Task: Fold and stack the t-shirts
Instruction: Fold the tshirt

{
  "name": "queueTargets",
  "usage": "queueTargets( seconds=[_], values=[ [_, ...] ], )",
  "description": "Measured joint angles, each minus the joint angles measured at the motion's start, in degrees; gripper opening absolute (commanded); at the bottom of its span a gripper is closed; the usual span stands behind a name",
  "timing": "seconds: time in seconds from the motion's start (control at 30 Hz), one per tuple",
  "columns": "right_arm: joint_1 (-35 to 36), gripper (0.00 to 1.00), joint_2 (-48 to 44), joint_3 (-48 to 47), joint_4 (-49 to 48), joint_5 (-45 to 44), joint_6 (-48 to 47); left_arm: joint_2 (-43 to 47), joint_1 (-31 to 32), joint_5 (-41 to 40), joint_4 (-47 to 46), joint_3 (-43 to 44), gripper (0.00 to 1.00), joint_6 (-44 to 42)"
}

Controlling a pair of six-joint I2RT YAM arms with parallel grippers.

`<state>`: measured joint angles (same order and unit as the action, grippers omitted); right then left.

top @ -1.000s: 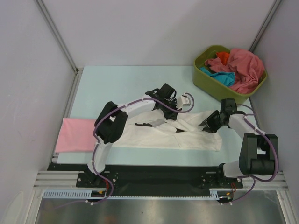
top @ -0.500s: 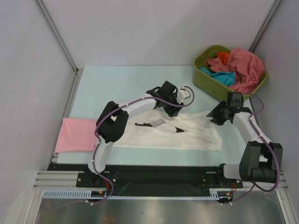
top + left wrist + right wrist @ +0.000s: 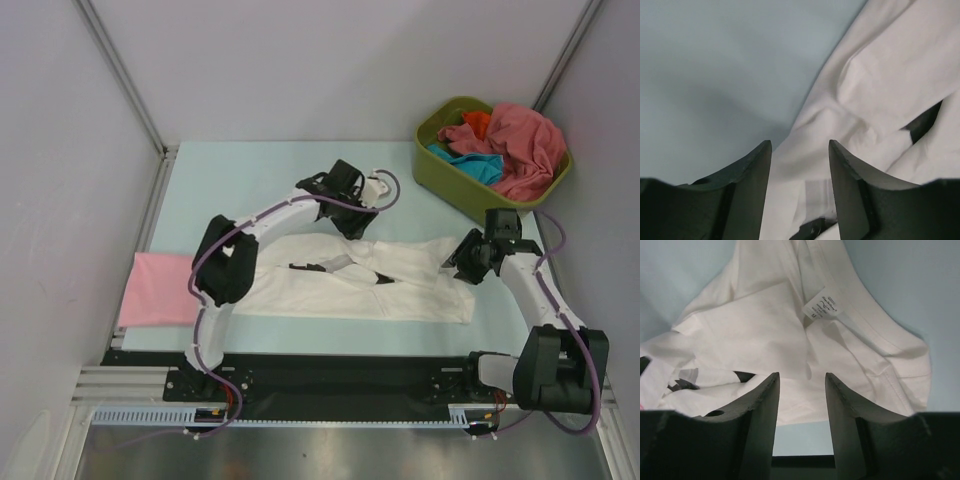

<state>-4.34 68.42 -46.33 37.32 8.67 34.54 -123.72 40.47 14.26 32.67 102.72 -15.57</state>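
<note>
A large white t-shirt (image 3: 340, 285) with small dark marks lies crumpled lengthwise on the pale table. It also shows in the left wrist view (image 3: 880, 100) and in the right wrist view (image 3: 770, 340), with its neck label up. My left gripper (image 3: 345, 215) is open and empty above the shirt's far edge (image 3: 800, 150). My right gripper (image 3: 462, 262) is open and empty over the shirt's right end (image 3: 801, 382). A folded light pink t-shirt (image 3: 160, 288) lies at the table's left. Rose-red (image 3: 520, 145), teal (image 3: 470, 165) and orange (image 3: 478, 122) tees fill the tub.
The olive-green plastic tub (image 3: 440, 175) stands at the back right corner, just beyond my right arm. Bare pale-blue table (image 3: 250, 180) stretches behind the white shirt. Grey walls close the left, back and right sides.
My left gripper has moved back and left off the shirt's middle to its far edge. My right gripper swung up and back and stayed up over the shirt's right end.
</note>
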Motion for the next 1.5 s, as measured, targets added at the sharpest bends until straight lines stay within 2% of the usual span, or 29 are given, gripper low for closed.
queueTargets(
  seconds=[0.13, 0.3, 0.4, 0.53, 0.63, 0.83, 1.03, 1.17, 1.23, 1.33, 1.4, 1.5],
  values=[
    [2.40, 0.47, 3.13, 0.52, -0.11, -0.04, -0.07, 9.90, -5.46, -1.14, 2.64, -8.87, 0.55, -2.69],
    [4.46, 0.47, 3.58, 3.61, -0.94, 1.33, 1.46, 29.55, -14.97, -6.62, 4.42, -28.92, 0.56, -9.51],
    [5.33, 0.47, 5.25, 4.59, -1.79, 1.73, 2.43, 38.53, -17.88, -10.25, 5.09, -40.50, 0.58, -14.78],
    [6.56, 0.47, 8.02, 5.62, -3.65, 2.58, 3.52, 42.36, -20.13, -13.44, 4.98, -50.84, 0.59, -20.44],
    [6.78, 0.46, 9.25, 5.84, -4.90, 2.80, 4.42, 42.38, -22.95, -16.00, 2.91, -55.12, 0.59, -23.58],
    [6.82, 0.43, 10.88, 5.84, -7.34, 2.82, 5.55, 42.05, -25.66, -20.37, -3.50, -58.75, 0.57, -28.46],
    [7.04, 0.41, 10.93, 5.95, -8.90, 3.04, 6.03, 41.97, -25.99, -19.56, -4.70, -57.66, 0.57, -29.55],
    [7.19, 0.28, 11.32, 6.49, -9.68, 3.48, 6.40, 41.03, -26.34, -19.04, -5.75, -55.54, 0.55, -29.55],
    [7.19, 0.25, 11.80, 6.71, -9.79, 3.65, 6.62, 39.50, -26.58, -19.12, -7.13, -55.25, 0.55, -29.55],
    [7.17, 0.19, 11.96, 6.88, -9.75, 3.63, 6.80, 37.57, -27.58, -19.08, -7.80, -55.39, 0.50, -29.55],
    [7.17, 0.10, 11.96, 6.88, -9.75, 3.56, 6.78, 37.40, -28.39, -19.08, -8.22, -55.41, 0.47, -29.57],
    [6.95, 0.05, 11.93, 6.88, -9.66, 3.37, 6.80, 37.33, -28.89, -19.06, -9.11, -55.41, 0.45, -29.53]
  ],
)
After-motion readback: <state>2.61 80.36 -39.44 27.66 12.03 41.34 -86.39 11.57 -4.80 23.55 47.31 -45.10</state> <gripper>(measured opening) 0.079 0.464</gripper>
